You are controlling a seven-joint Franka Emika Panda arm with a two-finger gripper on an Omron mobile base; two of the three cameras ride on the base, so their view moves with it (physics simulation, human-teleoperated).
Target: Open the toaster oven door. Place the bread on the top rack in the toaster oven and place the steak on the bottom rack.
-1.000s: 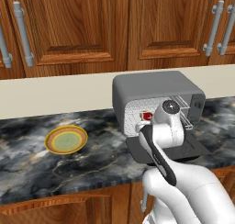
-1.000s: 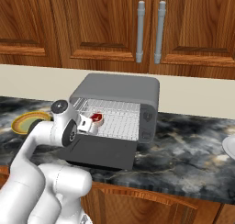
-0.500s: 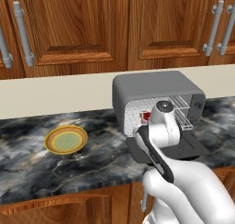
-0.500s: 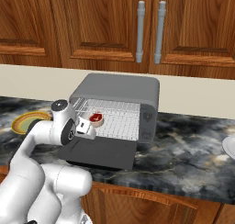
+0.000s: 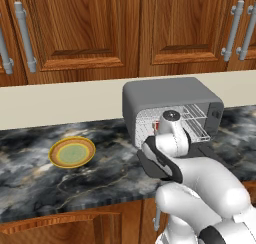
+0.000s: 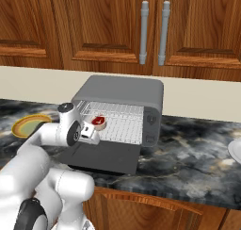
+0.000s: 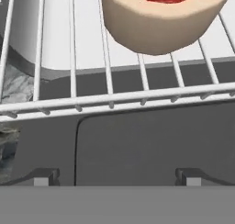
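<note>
The toaster oven (image 6: 123, 91) (image 5: 170, 94) stands on the counter with the toaster oven door (image 6: 108, 158) (image 7: 151, 145) folded down flat in front of it. The steak (image 6: 99, 121) (image 7: 165, 16), red with a pale rim, lies near the front left of a silver wire rack (image 7: 114, 99), which looks like the lower one. My gripper (image 6: 90, 133) (image 7: 118, 177) is open and empty. It hovers over the lowered door just short of the rack's front edge, apart from the steak. The bread is out of view.
A yellow-green round plate (image 5: 72, 152) (image 6: 29, 124) sits on the dark marble counter left of the oven. A white dish (image 6: 235, 150) peeks in at the far right edge. Wooden cabinets with metal handles (image 6: 153, 33) hang above.
My arm has drawn back slightly from the oven mouth. The steak stays on the rack and the gripper stays open.
</note>
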